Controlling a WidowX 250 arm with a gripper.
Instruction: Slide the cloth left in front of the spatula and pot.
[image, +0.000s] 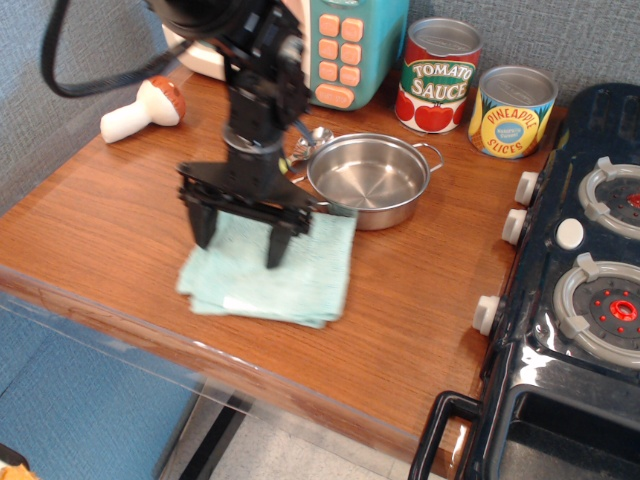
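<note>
The light teal-green cloth (285, 275) lies flat on the wooden counter near its front edge, in front of the pot's left side. My black gripper (241, 242) stands over the cloth's left part with both fingertips (205, 228) spread wide and pressing down on it. The shiny steel pot (368, 178) sits just behind and right of the cloth. Of the spatula, only the metal spoon head (313, 139) shows, left of the pot; its yellow-green handle is hidden behind my arm.
A toy mushroom (143, 109) lies at the back left. A tomato sauce can (437, 75) and a pineapple can (511, 110) stand at the back. A teal toy appliance (343, 50) is behind my arm. A black toy stove (590, 270) fills the right side.
</note>
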